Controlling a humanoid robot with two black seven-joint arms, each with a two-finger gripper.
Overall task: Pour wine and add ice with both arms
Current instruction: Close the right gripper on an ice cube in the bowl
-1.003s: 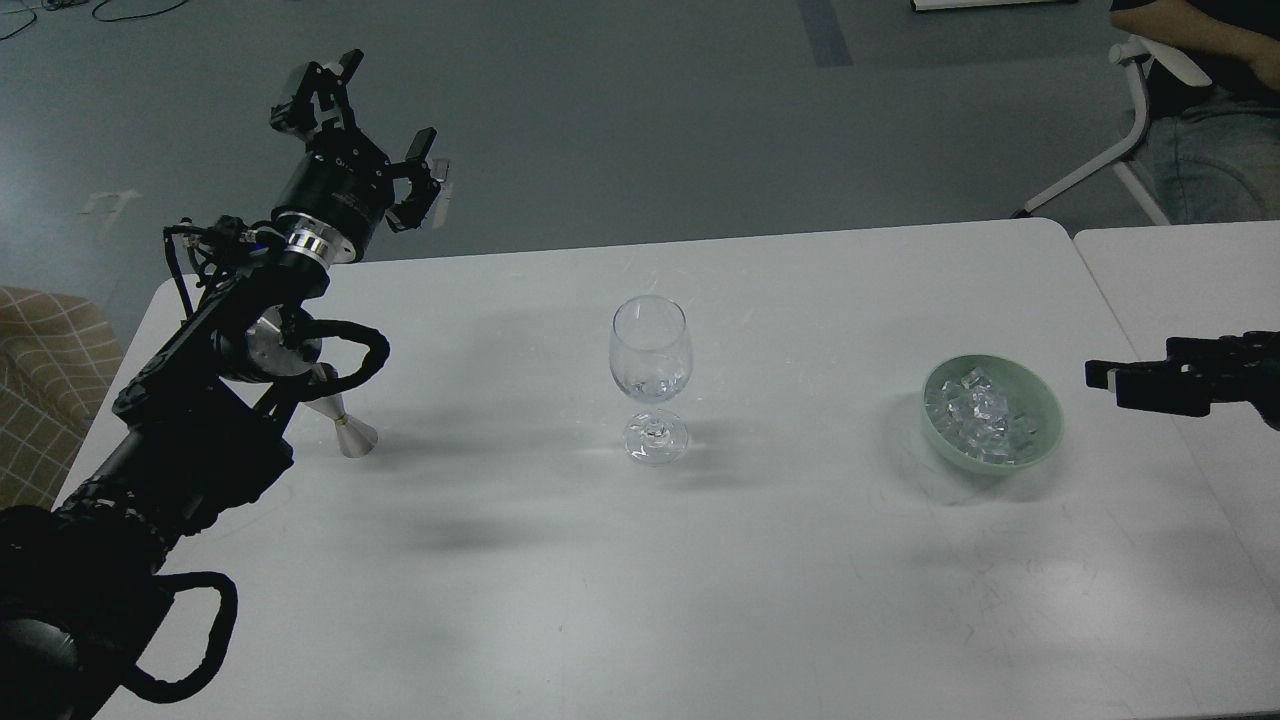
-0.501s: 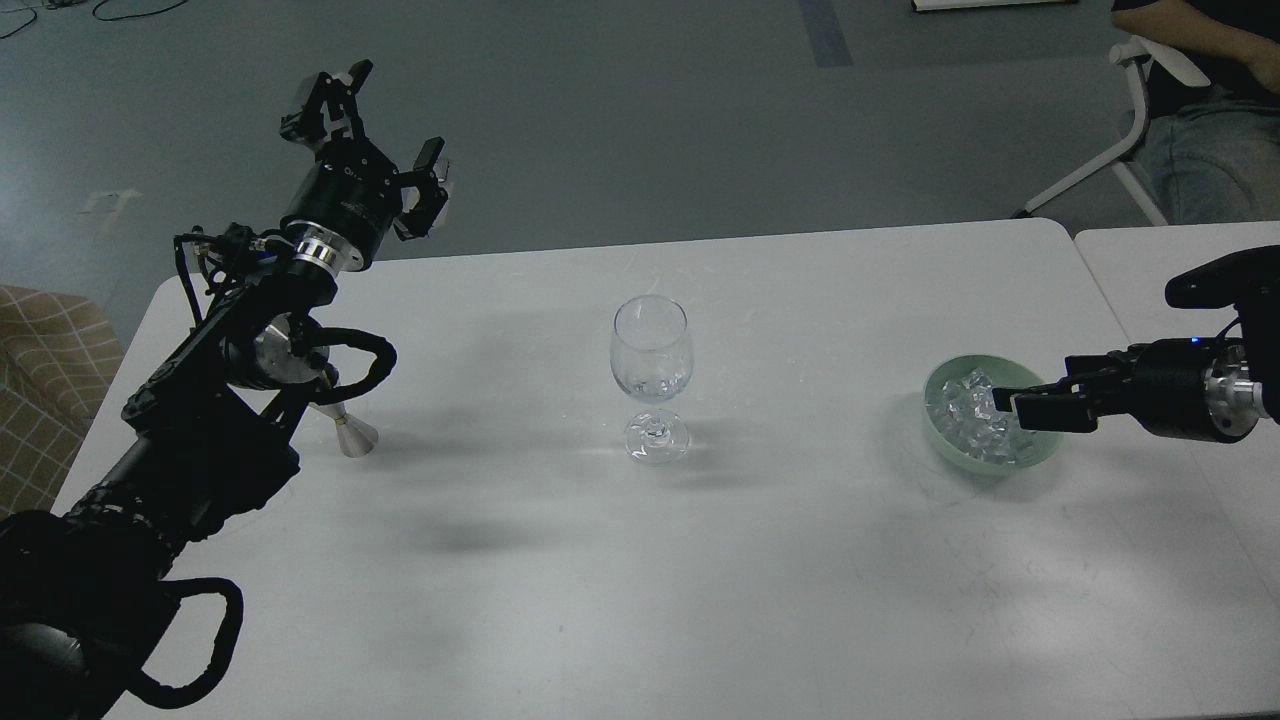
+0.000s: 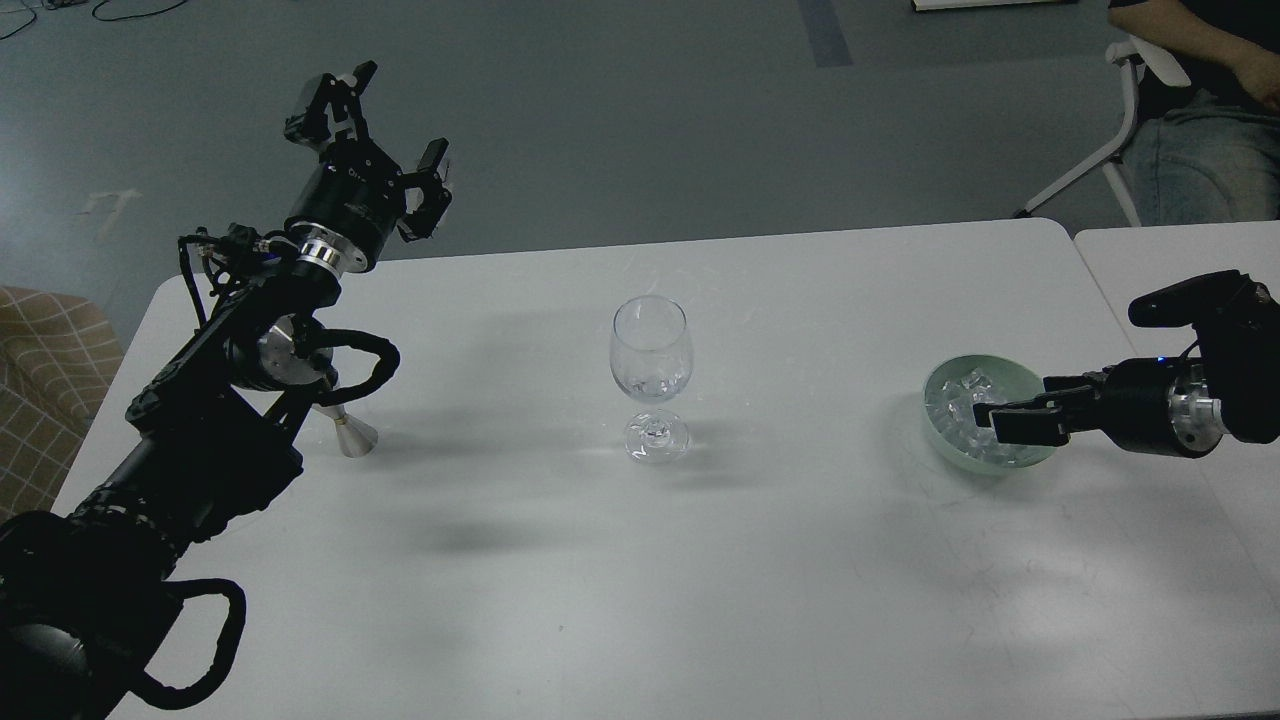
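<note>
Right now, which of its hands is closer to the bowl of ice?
The right hand: it reaches over the green bowl onto the ice. The left hand is raised over the table's left back corner, short of the wine glass.

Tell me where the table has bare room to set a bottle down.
Bare: the wide table front, nearer than the wine glass, and the strip between glass and green bowl. Crowded: the bowl, where the right gripper sits over the ice, and the left edge, where my left arm overhangs a silver cone.

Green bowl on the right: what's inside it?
The green bowl holds a heap of clear ice. The right hand covers its near right part, so the ice there is hidden.
</note>
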